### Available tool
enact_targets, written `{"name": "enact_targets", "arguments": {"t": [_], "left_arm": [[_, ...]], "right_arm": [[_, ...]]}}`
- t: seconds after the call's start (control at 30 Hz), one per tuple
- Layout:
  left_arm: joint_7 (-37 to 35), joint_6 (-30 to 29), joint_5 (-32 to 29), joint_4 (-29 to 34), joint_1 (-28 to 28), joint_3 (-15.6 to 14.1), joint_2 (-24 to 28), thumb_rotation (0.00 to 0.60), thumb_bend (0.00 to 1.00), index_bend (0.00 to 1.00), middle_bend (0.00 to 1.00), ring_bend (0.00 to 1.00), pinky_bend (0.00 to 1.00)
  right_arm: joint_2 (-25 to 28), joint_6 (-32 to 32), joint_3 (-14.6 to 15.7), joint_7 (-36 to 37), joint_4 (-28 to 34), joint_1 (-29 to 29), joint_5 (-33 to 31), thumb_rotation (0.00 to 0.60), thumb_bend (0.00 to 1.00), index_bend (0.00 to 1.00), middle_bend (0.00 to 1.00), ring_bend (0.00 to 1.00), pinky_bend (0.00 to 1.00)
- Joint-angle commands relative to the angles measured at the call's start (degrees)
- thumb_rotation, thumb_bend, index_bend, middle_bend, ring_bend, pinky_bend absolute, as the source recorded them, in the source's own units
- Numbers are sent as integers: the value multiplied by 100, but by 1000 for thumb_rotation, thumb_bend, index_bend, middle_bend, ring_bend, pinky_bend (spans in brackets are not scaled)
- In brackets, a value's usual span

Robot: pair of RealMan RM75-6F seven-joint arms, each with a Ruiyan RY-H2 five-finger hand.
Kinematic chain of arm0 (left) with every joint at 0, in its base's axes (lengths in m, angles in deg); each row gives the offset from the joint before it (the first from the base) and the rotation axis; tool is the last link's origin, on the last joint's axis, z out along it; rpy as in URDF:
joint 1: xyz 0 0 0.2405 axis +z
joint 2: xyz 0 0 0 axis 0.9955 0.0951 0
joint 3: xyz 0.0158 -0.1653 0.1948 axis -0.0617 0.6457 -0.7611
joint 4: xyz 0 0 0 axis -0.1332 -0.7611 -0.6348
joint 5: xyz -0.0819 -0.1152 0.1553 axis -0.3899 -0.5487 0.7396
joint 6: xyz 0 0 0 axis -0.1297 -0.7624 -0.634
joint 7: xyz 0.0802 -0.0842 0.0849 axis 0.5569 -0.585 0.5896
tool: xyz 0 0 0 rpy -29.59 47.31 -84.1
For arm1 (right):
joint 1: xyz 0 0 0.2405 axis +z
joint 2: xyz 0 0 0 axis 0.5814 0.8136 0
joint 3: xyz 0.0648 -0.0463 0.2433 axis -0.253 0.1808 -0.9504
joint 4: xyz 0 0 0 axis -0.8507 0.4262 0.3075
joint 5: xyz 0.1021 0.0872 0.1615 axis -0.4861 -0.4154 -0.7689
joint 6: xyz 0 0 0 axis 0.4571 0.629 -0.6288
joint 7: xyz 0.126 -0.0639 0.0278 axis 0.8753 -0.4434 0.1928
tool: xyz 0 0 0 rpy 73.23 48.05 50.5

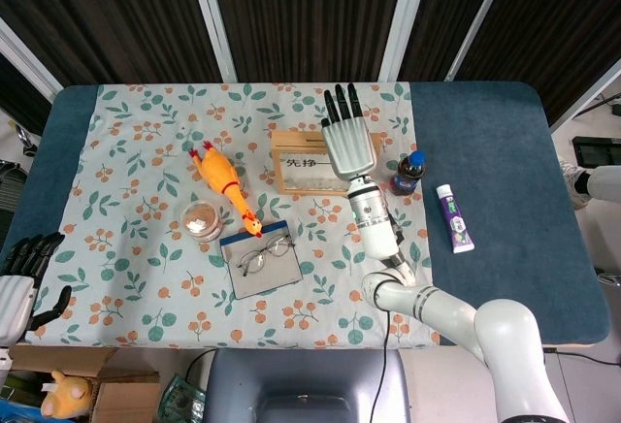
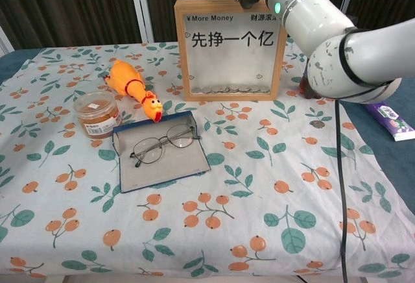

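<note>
My right hand (image 1: 348, 138) hovers flat, fingers straight and apart, over the right end of the wooden coin box (image 1: 303, 164), holding nothing. In the chest view the box (image 2: 228, 49) stands upright with Chinese lettering and coins at its bottom, and only my right forearm (image 2: 324, 36) shows beside it. My left hand (image 1: 19, 282) hangs off the table's left front corner with nothing in it. A dark bottle (image 1: 410, 171) stands just right of the box.
A rubber chicken (image 1: 225, 188), a lidded jar (image 1: 201, 220) and glasses (image 1: 265, 253) on a grey case (image 1: 254, 273) lie on the floral cloth. A toothpaste tube (image 1: 453, 217) lies on the blue tabletop at right. A cardboard box (image 1: 82, 399) sits on the floor.
</note>
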State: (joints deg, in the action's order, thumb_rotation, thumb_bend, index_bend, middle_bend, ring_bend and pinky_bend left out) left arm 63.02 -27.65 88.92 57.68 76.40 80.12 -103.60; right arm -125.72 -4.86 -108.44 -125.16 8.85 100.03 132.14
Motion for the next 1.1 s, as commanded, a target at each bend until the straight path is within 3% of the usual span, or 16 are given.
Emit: {"name": "enact_targets", "arguments": {"t": [0.03, 1.1], "left_arm": [[0, 1, 3, -1, -2, -1, -1, 600, 447, 0, 77, 12, 15], [39, 0, -16, 9, 11, -9, -9, 600, 448, 0, 85, 12, 16]], "right_arm": [[11, 9, 16, -11, 4, 0, -20, 600, 693, 691, 231, 15, 98], [-29, -53, 191, -40, -264, 150, -120, 600, 693, 690, 231, 15, 98]]}}
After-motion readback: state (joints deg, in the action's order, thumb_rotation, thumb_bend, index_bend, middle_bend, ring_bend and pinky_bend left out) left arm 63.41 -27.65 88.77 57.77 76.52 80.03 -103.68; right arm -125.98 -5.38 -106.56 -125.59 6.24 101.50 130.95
